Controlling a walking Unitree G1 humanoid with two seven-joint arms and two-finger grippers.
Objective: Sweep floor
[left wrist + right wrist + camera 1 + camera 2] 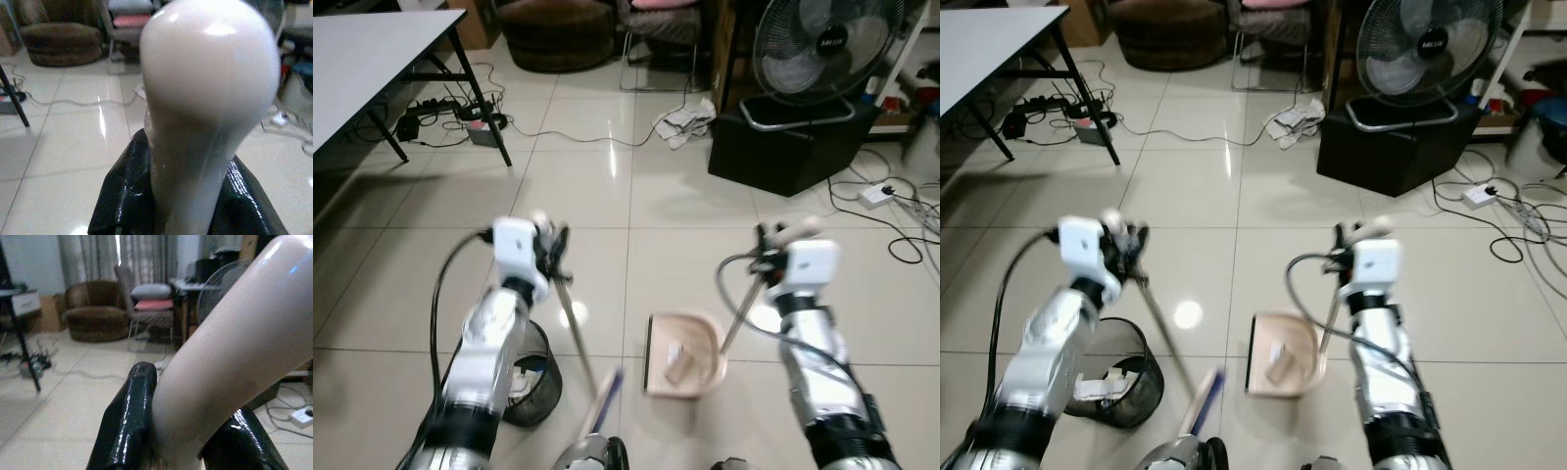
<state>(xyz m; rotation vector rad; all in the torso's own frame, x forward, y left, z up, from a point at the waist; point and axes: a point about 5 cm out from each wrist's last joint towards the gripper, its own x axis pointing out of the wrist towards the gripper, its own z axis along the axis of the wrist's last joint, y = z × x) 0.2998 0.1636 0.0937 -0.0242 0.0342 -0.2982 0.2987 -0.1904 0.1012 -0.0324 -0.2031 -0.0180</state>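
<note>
**Left eye view: broom and dustpan held over the tiles**

Left eye view has us standing on a pale tiled floor [607,186] with both arms raised in front. Our left pincer [551,251] is clenched around the top of the broom handle [574,323], whose thin shaft slants down and toward the middle to the broom head [604,397] near our feet. In the left wrist view the rounded cream knob of that handle [210,98] sticks out past the black fingers [122,196] pressed against it.

Our right pincer [771,238] grips the dustpan handle [740,311], which slopes down to the beige dustpan [682,356] resting on the floor between our arms. A small scrap of litter [677,364] lies inside the pan. The right wrist view shows the cream handle end [234,362] squeezed between two black fingers [129,421].

A dark mesh waste bin [530,377] with crumpled paper in it stands just beside our left arm. Farther off we see a desk [362,59] at the left, cables and a power strip [431,108] beneath it, a standing fan [827,49] on a black box [788,147], and crumpled paper [683,122] on the tiles.
</note>
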